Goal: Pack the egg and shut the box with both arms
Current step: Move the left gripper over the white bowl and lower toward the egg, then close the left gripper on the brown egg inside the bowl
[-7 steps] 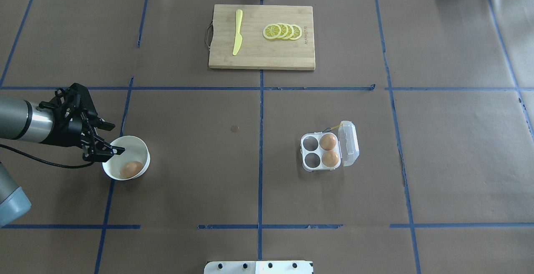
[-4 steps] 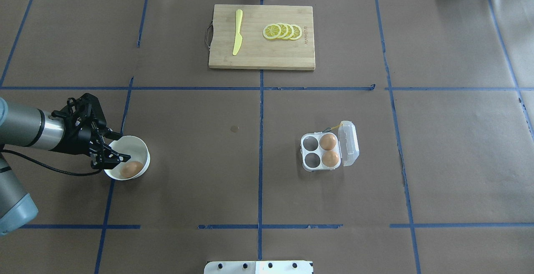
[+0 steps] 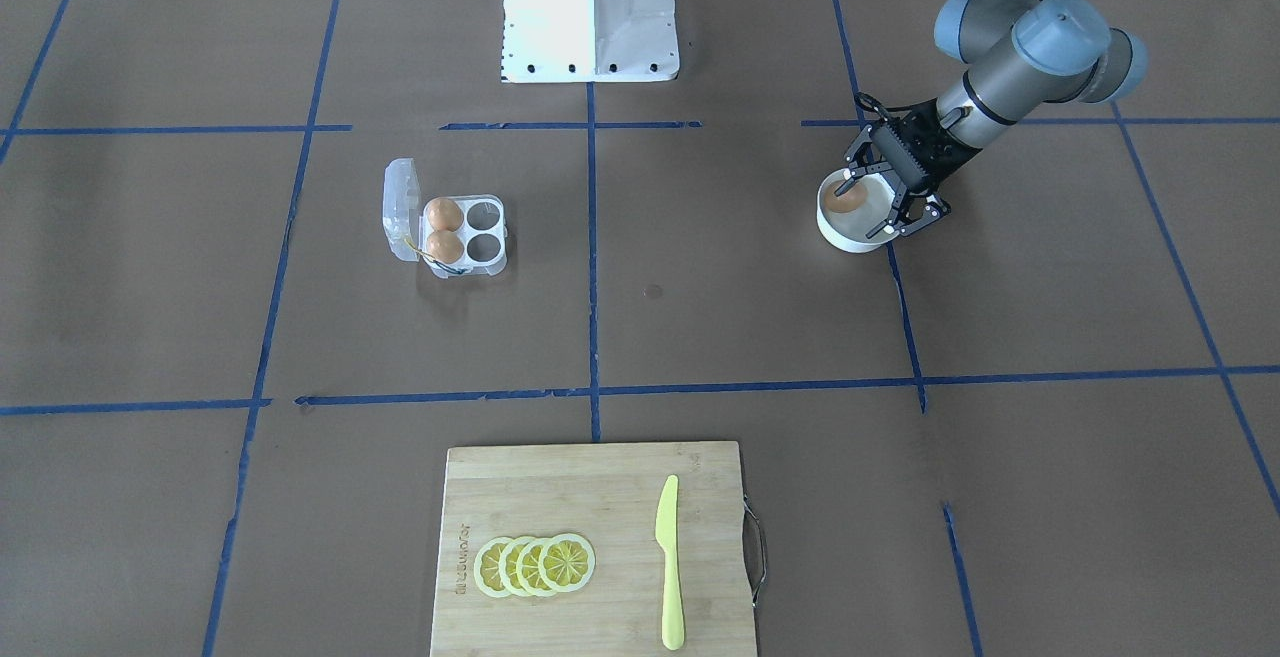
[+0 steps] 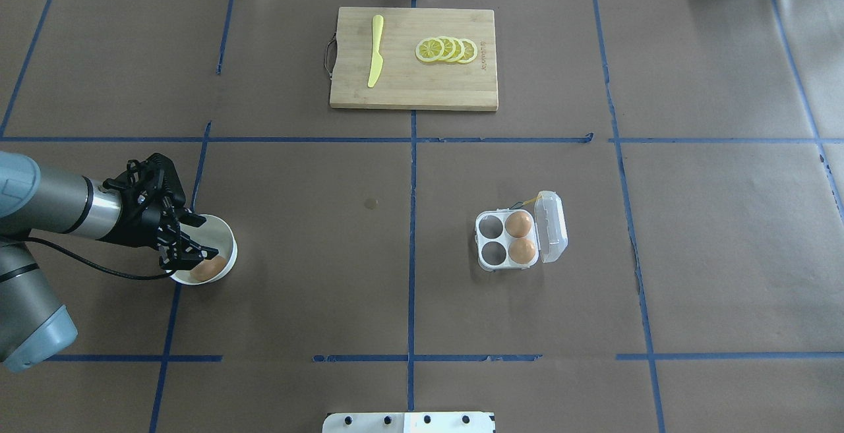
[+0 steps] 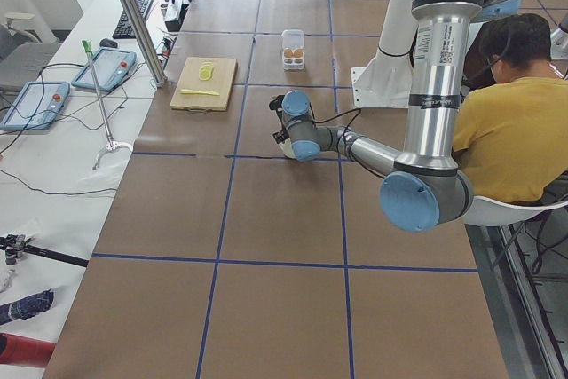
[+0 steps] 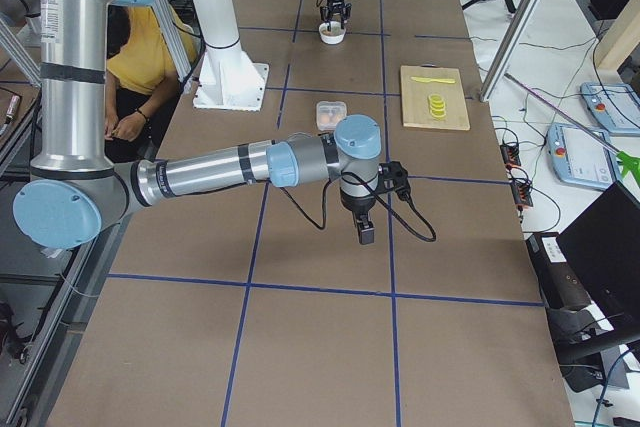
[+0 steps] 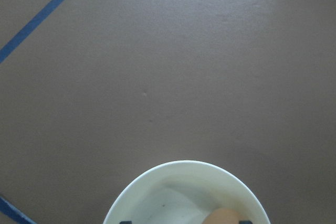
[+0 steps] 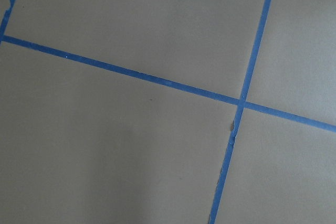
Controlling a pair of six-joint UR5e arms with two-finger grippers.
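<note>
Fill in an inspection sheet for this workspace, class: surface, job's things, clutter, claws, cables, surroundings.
Surface: brown table with blue tape grid.
Job's things: box open, two eggs inside, two cells empty; one egg in the bowl.
Clutter: board with knife and lemon slices.
Claws: left claw open at the bowl, near the egg; right claw over bare table, open.
Cables: black cable on left arm; another loops at right wrist.
Surroundings: seated person in yellow beside the robot.

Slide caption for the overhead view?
Left end effector open at the white bowl with the egg; box open, two cells empty.
</note>
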